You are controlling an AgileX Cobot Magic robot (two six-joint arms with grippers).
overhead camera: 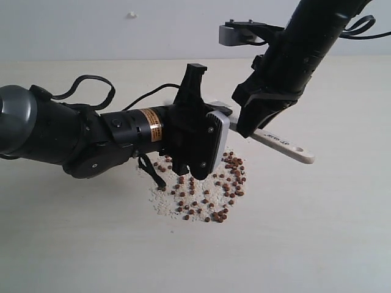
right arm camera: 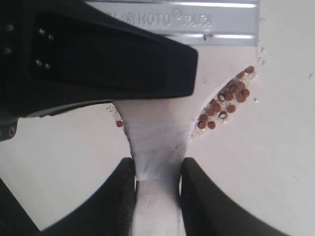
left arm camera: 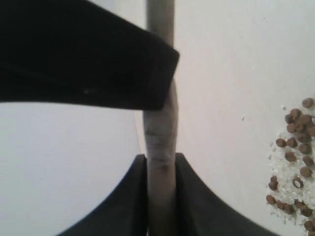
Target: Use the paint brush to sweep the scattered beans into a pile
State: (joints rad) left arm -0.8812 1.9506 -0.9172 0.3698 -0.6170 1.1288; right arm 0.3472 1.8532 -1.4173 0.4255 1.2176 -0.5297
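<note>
The paint brush is up in the air over the table, and both grippers hold it. My right gripper (overhead camera: 253, 125) is shut on the wooden handle (overhead camera: 287, 145), whose holed end sticks out to the right. My left gripper (overhead camera: 209, 116) is shut on the brush near its silver ferrule (right arm camera: 197, 22). In the left wrist view the brush (left arm camera: 161, 142) shows edge-on between the fingers (left arm camera: 189, 196). The right wrist view shows the handle (right arm camera: 157, 147) clamped between the jaws. The beans (overhead camera: 232, 174) lie in a loose pile (overhead camera: 204, 189) with white crumbs, just in front of the brush. The bristles are hidden.
The pale tabletop (overhead camera: 317, 232) spreads wide on all sides of the pile. The left arm's dark body (overhead camera: 55, 131) and its cable (overhead camera: 91, 82) lie across the left half. The right arm (overhead camera: 311, 36) comes down from the upper right.
</note>
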